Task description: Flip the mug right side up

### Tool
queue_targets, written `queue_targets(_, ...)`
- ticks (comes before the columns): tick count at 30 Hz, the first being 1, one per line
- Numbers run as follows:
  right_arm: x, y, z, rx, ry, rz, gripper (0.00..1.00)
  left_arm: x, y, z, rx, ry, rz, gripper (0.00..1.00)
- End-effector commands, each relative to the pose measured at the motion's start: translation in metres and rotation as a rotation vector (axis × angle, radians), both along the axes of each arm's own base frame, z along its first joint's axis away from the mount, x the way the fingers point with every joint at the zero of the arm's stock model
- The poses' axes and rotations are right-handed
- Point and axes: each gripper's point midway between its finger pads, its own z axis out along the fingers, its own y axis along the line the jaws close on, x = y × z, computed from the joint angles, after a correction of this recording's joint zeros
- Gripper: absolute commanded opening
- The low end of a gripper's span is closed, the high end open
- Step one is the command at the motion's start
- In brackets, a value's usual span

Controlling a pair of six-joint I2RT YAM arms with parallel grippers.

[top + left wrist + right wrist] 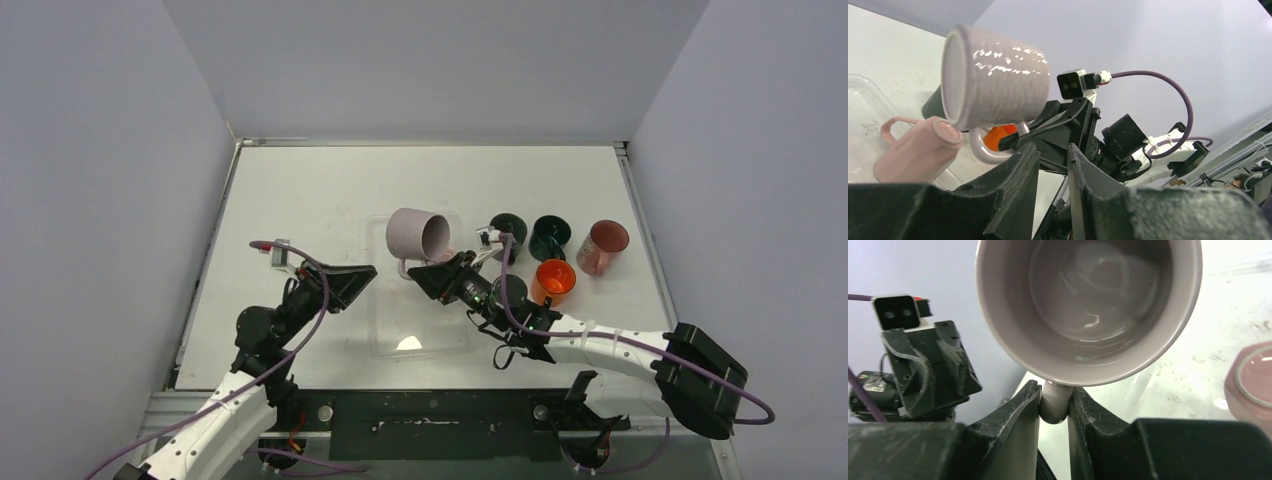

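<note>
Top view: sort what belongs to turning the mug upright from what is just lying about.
In the job: pale lilac ceramic mug, tipped sideways; right end effector, clamped on its handle.

Lying about: pink ceramic mug upside down; clear plastic tray; dark green cups; orange plastic cup; translucent red tumbler.

Looked like a robotics lab. Was boxed in by plain grey panels (100, 150) around a white table (300, 190), with left arm (215, 410) and right arm (605, 345) bolted at its near edge.
</note>
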Motion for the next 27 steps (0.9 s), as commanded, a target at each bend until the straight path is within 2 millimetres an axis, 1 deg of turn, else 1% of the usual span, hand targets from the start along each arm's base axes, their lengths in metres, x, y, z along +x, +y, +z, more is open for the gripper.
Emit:
queue_targets(1,0.006,0.008,0.051,0.117,-0.106,-0.010,0.05,0.006,0.005,0.000,0.000,-0.045,0.052,0.25)
queue_targets(6,0.009,0.019,0.043,0.016,-0.138,0.006,0.05,0.021,0.012,-0.019,0.093,0.026,0.136,0.27)
queue_targets(8,0.008,0.023,0.040,-0.013,-0.147,0.027,0.05,0.027,0.019,-0.022,0.138,0.039,0.198,0.29)
queue_targets(10,0.006,0.026,0.036,-0.041,-0.149,0.041,0.05,0.033,0.029,-0.022,0.182,0.051,0.270,0.29)
queue_targets(14,0.004,0.033,0.033,-0.098,-0.171,0.061,0.05,0.040,0.052,-0.010,0.249,0.032,0.408,0.33)
queue_targets(16,0.004,0.036,0.033,-0.121,-0.185,0.067,0.05,0.041,0.059,-0.005,0.277,0.028,0.450,0.35)
queue_targets(17,0.005,0.037,0.035,-0.134,-0.200,0.070,0.05,0.041,0.061,0.000,0.285,0.023,0.462,0.36)
queue_targets(21,0.008,0.046,0.046,-0.163,-0.235,0.077,0.05,0.046,0.075,0.009,0.318,0.065,0.540,0.38)
queue_targets(23,0.012,0.053,0.046,-0.182,-0.245,0.082,0.05,0.047,0.085,0.012,0.346,0.109,0.587,0.40)
queue_targets(25,0.013,0.064,0.043,-0.202,-0.255,0.101,0.05,0.047,0.100,0.023,0.361,0.140,0.655,0.42)
queue_targets(27,0.012,0.078,0.040,-0.216,-0.266,0.124,0.05,0.045,0.118,0.036,0.377,0.176,0.740,0.45)
